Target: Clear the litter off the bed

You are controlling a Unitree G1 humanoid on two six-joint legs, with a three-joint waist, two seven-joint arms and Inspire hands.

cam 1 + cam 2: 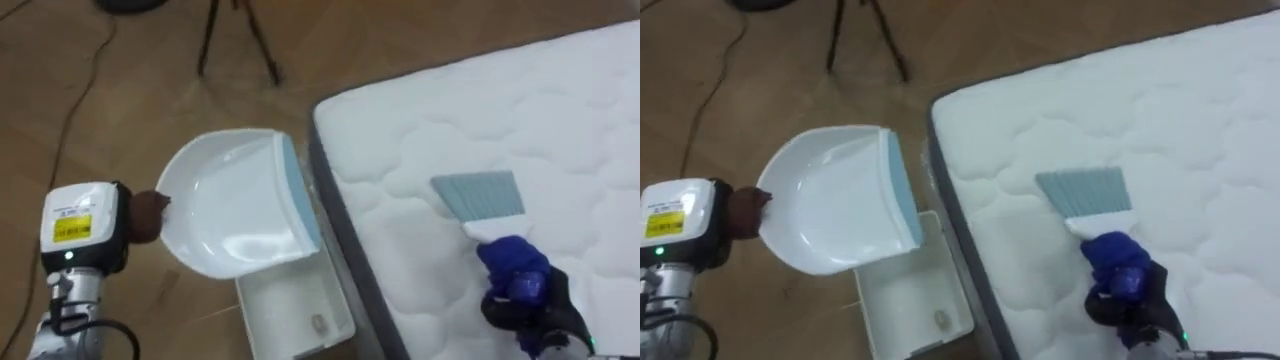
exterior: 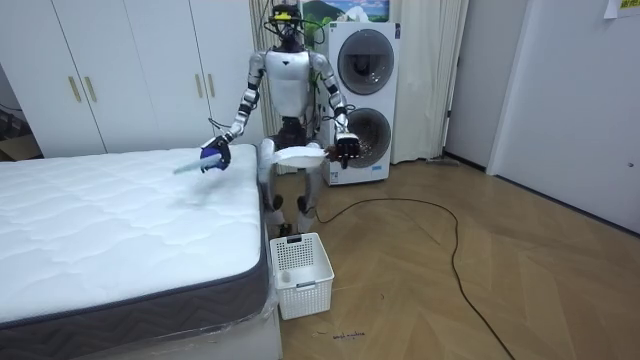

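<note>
My left hand (image 1: 148, 215) is shut on the handle of a white dustpan (image 1: 230, 210) with a pale blue lip, held level beside the bed's corner. My right hand (image 1: 528, 300) is shut on the blue handle of a brush (image 1: 482, 195). Its pale blue bristles are in the air above the white quilted mattress (image 1: 570, 110) near the edge. In the room view I stand at the bed's far corner, with the brush (image 2: 195, 165) over the mattress (image 2: 110, 220) and the dustpan (image 2: 300, 154) out past its side.
A white basket (image 1: 295, 310) stands on the wooden floor against the bed, under the dustpan, with a small item (image 1: 318, 323) inside. Tripod legs (image 1: 235, 40) stand behind. A dark cable (image 2: 440, 230) crosses the floor. A stacked washer and dryer (image 2: 360, 100) and wardrobes (image 2: 130, 70) line the wall.
</note>
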